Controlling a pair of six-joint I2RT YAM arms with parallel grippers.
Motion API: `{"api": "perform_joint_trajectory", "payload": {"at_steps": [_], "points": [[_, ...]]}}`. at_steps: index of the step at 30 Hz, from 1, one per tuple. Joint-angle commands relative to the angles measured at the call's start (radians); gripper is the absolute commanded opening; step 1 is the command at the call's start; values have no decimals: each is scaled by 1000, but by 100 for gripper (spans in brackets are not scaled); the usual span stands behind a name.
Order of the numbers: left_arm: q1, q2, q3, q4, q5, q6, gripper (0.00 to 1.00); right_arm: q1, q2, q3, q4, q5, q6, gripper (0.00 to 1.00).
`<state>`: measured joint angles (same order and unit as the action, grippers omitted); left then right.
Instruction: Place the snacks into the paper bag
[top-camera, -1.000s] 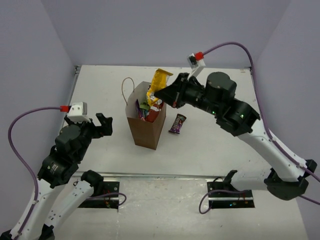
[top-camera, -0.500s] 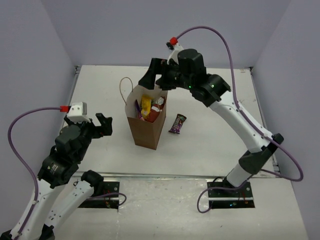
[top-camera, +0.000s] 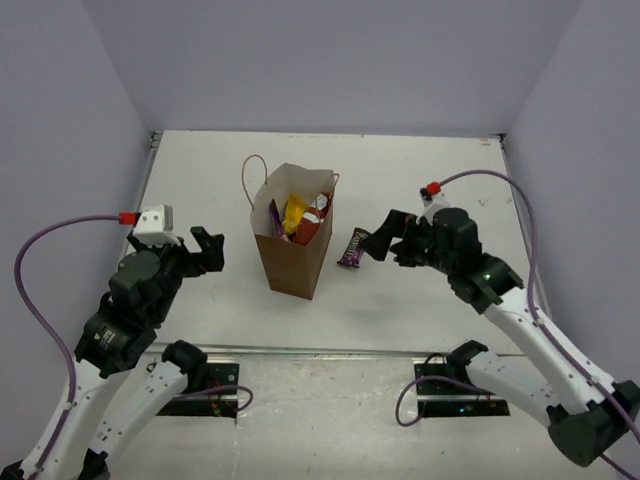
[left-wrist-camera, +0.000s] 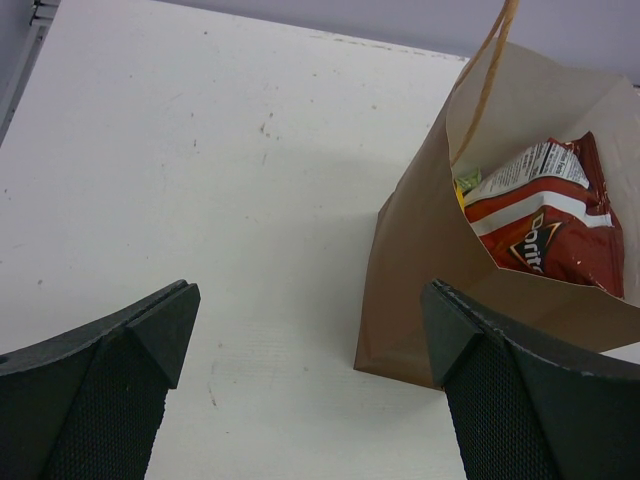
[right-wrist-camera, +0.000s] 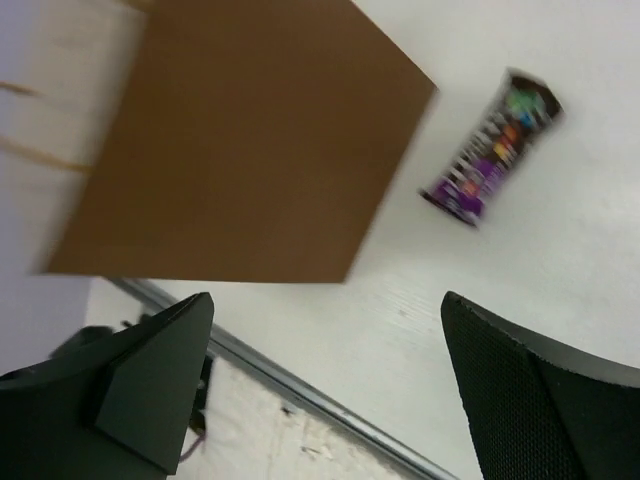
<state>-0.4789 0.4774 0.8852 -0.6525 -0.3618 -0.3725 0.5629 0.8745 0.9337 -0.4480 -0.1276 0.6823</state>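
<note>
Left of the middle of the white table (top-camera: 420, 160) stands the paper bag (top-camera: 296, 250), upright on its flat bottom, its long axis vertical and its mouth open to the ceiling; the thin loop handle (top-camera: 247, 180) rises from its far-left rim. Inside, snacks are packed on end: a red chip bag (top-camera: 318, 213) leans against the right wall, with an orange-yellow bag (top-camera: 293, 212) beside it to the left. Smaller wrappers show at the left wall, too small to tell apart. One dark purple bar (top-camera: 354, 247) lies flat on the table just right of the paper bag, apart from it, its long axis running away from the arms with the far end tipped slightly right.

Reaching in from the right, the right gripper (top-camera: 380, 232) points at the bar, jaws spread wide and empty. The left gripper (top-camera: 210, 250) hangs left of the paper bag, well apart, aimed toward it, jaws likewise wide and empty.
</note>
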Motion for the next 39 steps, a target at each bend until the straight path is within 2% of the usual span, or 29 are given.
{"api": "perform_joint_trajectory", "payload": {"at_steps": [1, 4, 11, 14, 19, 21, 25, 27, 28, 29, 31, 35, 36, 38, 39], "points": [[0, -6, -9, 44, -6, 34, 100, -117, 64, -201, 127, -75, 63, 99], [-1, -3, -9, 42, -6, 34, 100, -178, 162, -231, 251, -145, 83, 99], [0, -5, -9, 42, -9, 35, 100, -192, 561, -184, 463, -205, 161, 99], [-1, -8, -9, 42, -12, 37, 100, -190, 682, -148, 543, -220, 195, 98], [-1, -10, -9, 44, -16, 38, 100, -187, 797, -136, 610, -239, 250, 96], [-1, -10, -8, 45, -17, 40, 100, -181, 822, -133, 621, -239, 260, 90], [-1, -5, -8, 45, -16, 41, 100, -172, 856, -107, 621, -230, 267, 66], [-1, -8, -6, 45, -16, 41, 100, -170, 868, -104, 623, -233, 270, 58], [-1, -11, -8, 45, -19, 41, 100, -164, 879, -105, 627, -239, 270, 37], [0, -13, -8, 45, -19, 41, 100, -163, 880, -107, 624, -242, 270, 22], [-1, -14, -9, 45, -20, 41, 100, -162, 868, -134, 615, -248, 269, 0], [0, -14, -9, 45, -17, 41, 100, -162, 663, -283, 605, -219, 244, 0], [-1, -16, -8, 47, -17, 41, 100, -161, 547, -305, 582, -228, 232, 0], [0, -11, -9, 47, -16, 43, 100, -140, 427, -299, 430, -230, 172, 0], [0, -11, -8, 47, -16, 43, 100, -120, 305, -283, 360, -216, 154, 0]]}}
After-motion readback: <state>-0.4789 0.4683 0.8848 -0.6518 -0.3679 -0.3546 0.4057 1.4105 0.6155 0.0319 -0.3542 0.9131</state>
